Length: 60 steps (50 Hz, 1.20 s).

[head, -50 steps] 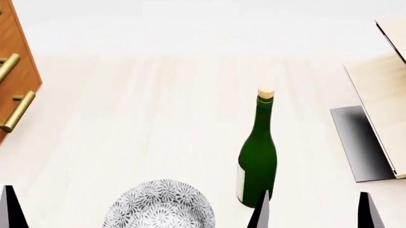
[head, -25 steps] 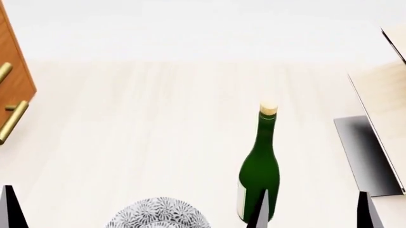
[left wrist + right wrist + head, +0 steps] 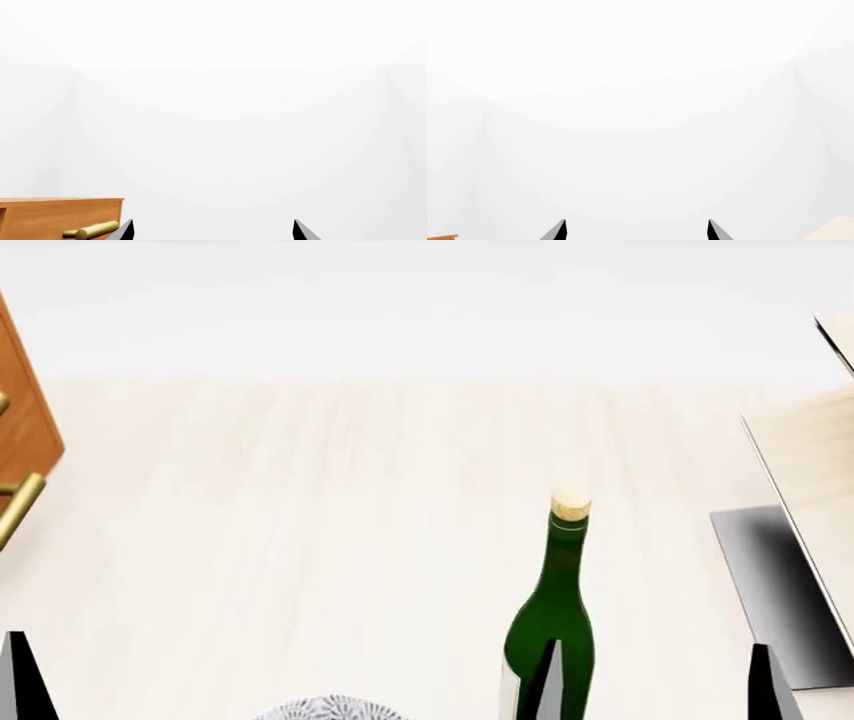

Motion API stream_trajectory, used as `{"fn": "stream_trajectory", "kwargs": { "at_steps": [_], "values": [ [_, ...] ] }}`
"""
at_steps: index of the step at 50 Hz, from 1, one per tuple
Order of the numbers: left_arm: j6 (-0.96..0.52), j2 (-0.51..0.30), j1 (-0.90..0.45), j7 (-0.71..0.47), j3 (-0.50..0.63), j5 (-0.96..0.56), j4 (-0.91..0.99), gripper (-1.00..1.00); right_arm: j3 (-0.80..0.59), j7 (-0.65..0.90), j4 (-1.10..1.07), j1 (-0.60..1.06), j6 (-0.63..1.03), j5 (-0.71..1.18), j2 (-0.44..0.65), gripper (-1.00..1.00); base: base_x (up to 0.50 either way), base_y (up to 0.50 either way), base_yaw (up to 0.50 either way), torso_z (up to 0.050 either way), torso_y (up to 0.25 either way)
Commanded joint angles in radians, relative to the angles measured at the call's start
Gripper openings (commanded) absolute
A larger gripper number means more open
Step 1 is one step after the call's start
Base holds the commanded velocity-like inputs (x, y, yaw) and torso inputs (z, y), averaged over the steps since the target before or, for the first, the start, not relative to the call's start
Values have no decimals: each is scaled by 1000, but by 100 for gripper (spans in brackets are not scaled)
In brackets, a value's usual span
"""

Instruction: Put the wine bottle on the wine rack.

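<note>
Since a moment ago the head view has shifted: the wine bottle [image 3: 554, 620], patterned bowl [image 3: 330, 708] and drawer cabinet [image 3: 20, 455] now sit lower in it, with only the bowl's top rim showing at the bottom edge. The dark green bottle stands upright on the pale wood bench [image 3: 307, 530], cork on top, well apart from the wine rack [image 3: 801, 540] at the right edge. The right end effector [image 3: 654, 690] is spread open and empty, one black fingertip in front of the bottle's base, the other toward the rack. The left end effector [image 3: 211, 231] is open too, holding nothing, with the cabinet's brass handle [image 3: 90, 230] beside it.
</note>
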Motion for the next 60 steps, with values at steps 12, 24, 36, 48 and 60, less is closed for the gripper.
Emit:
{"fn": "stream_trajectory", "kwargs": {
  "at_steps": [12, 24, 36, 48, 60],
  "values": [
    [2, -7, -7, -10, 12, 1, -10, 100, -21, 8, 19, 9, 17, -23, 9, 100, 86, 0, 0, 0, 0],
    [1, -12, -8, -15, 18, 1, -13, 100, -28, 6, 12, 1, -6, -7, 20, 100, 0, 0, 0, 0, 0],
    [7, -17, -9, -21, 22, 1, -18, 100, -30, 14, 8, 1, -4, -6, 25, 100, 0, -86, 0, 0, 0],
    [1, -21, -10, -26, 27, 2, -12, 100, -34, 18, 9, 2, -6, -4, 30, 100, 0, -101, 0, 0, 0],
    [1, -26, -9, -31, 33, 3, -9, 100, -38, 23, 7, 1, -7, 1, 38, 100, 0, -102, 0, 0, 0]
  ]
}}
